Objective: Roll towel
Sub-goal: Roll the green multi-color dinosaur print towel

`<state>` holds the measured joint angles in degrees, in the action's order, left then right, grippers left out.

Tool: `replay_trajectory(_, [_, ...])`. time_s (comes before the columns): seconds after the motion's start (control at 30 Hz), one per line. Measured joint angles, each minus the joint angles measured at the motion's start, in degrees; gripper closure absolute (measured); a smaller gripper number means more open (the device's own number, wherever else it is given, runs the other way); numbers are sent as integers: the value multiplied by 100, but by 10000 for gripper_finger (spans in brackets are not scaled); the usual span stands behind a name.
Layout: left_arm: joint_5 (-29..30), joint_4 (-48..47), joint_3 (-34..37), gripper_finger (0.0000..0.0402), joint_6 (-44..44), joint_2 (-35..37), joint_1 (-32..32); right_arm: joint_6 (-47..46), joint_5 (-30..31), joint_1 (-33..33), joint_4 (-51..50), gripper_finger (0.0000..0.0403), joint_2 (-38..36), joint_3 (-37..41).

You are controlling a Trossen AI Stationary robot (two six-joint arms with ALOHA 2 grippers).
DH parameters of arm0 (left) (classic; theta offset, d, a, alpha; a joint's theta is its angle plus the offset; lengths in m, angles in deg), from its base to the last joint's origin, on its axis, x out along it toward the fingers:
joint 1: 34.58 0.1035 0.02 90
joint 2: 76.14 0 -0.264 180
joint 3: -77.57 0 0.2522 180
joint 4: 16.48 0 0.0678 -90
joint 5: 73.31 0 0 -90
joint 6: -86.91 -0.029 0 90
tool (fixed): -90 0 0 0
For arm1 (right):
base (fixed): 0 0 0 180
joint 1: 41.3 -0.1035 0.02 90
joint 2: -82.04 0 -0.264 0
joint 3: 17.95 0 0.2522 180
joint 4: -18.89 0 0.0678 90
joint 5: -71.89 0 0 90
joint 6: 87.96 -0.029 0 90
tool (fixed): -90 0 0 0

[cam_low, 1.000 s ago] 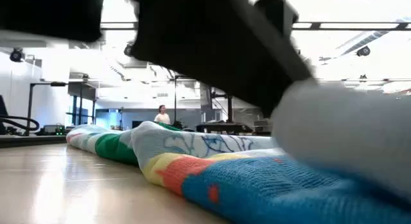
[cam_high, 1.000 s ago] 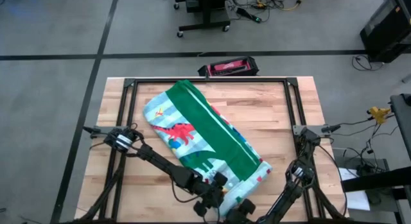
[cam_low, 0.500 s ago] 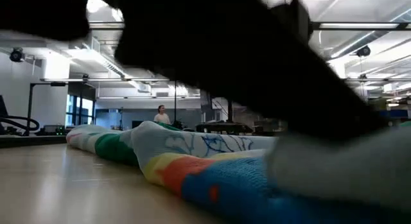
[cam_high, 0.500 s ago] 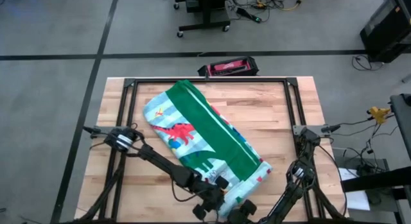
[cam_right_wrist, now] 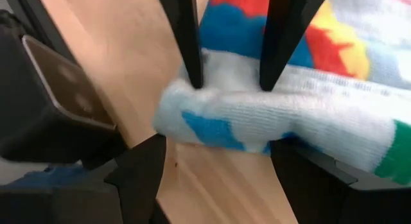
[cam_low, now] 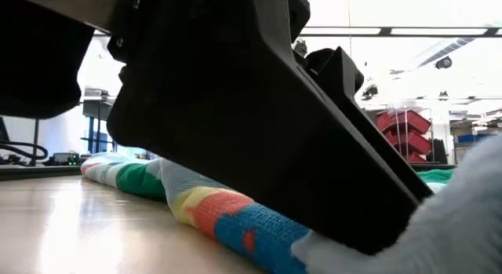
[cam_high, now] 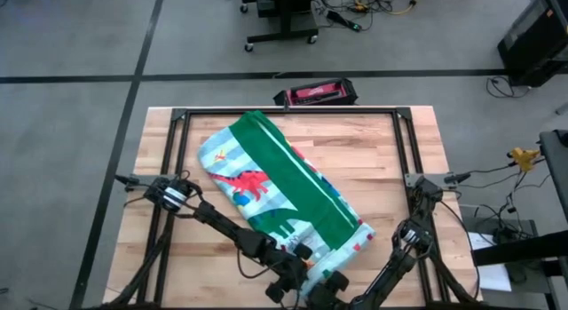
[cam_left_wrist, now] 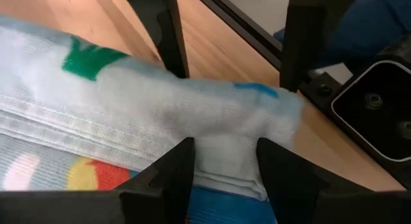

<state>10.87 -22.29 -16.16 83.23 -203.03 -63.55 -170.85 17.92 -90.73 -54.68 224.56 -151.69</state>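
1. Where the table (cam_high: pixel 373 159) meets the frame's bottom edge, both grippers work the towel's near end.
2. Left gripper (cam_left_wrist: pixel 221 161): clamped on a thick fold, unchanged from a second ago.
3. Towel (cam_high: pixel 293 181): folded strip, upper left to lower middle; unmoved.
4. Right gripper (cam_right_wrist: pixel 225 89): has crept leftward; fingers straddle the corner, not gripping.
5. Rolling seems barely begun.

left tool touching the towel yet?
Touching. The left wrist view shows the towel folds pinched between the left tool fingers, cloth filling the gap.
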Motion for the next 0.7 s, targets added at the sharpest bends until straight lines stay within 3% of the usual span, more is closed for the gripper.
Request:
replay_trajectory(0.43, [-11, 583, 145, 244, 152, -48, -13, 109, 163, 35, -362, 154, -279, 0])
replay_trajectory(0.7, [-31, 604, 103, 244, 142, -48, -20, -145, 105, -307, -489, 164, -428, 0])
